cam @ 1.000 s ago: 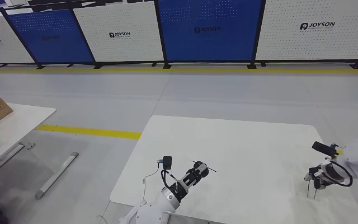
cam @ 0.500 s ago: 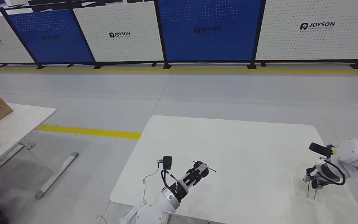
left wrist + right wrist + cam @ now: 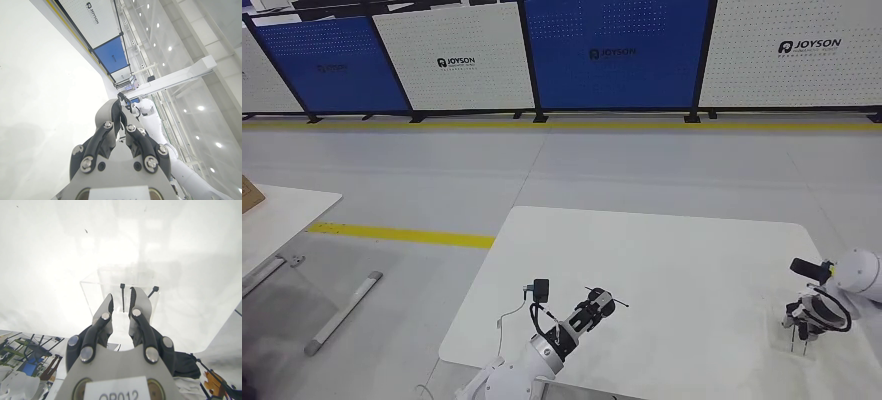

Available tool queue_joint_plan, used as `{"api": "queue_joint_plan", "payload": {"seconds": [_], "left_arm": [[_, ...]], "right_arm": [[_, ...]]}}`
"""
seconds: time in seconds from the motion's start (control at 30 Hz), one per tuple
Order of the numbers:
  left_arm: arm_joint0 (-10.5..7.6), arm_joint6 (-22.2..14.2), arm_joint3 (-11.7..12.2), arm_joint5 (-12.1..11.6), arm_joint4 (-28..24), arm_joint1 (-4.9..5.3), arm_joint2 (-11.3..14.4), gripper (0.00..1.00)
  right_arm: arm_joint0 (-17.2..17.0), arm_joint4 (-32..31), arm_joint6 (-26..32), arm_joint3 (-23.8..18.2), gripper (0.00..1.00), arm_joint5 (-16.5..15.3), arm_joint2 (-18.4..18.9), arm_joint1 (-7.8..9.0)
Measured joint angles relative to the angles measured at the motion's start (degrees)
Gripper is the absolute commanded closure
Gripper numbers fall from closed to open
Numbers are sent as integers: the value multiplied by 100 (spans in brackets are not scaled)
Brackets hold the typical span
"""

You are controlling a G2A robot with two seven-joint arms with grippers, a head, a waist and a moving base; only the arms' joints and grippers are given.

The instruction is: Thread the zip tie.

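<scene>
**A:** Left side first. How was the left claw [image 3: 119, 106]?

**B:** Fingers pressed together, toothed pads meeting along their length. Seen from above, a thin black strip, the first zip tie [image 3: 616, 299], crossed the tips and stuck out to either side of the claw. By that view the claw was clamped on it.

**A:** What lay beneath it?

**B:** The white table [image 3: 672, 250], bare under and ahead of the claw.

**A:** And further right?

**B:** The right claw [image 3: 121, 291] was well apart from the left one, pointing down over the table's right end. Its fingers stood apart with a plain gap between them.

**A:** Anything in that gap?

**B:** A second zip tie [image 3: 122, 298], black, ran straight along the gap between the two fingers. Its square head sat just past the fingertips. Could not tell whether either finger touched it.

**A:** Where was it resting?

**B:** In a clear box [image 3: 90, 294] directly ahead of the claw, with the fingertips reaching over the box's near wall.

**A:** Anything else in there?

**B:** A third zip tie [image 3: 154, 290], leaning at a slant by a corner of the box. It lay just beyond the outer face of one finger, apart from the second tie.
</scene>
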Motion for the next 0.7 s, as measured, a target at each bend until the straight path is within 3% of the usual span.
{"api": "queue_joint_plan", "payload": {"seconds": [0.17,0.37,0.5,0.7], "left_arm": [[0,0,0,0,0,0,0,100],[0,0,0,0,0,0,0,100],[0,0,0,0,0,0,0,100],[0,0,0,0,0,0,0,100]], "right_arm": [[84,26,0,170,89,0,-91,-80],[200,56,0,360,91,0,-274,-155],[260,98,0,430,100,0,-365,-183],[306,97,0,428,100,0,-420,-178]]}}
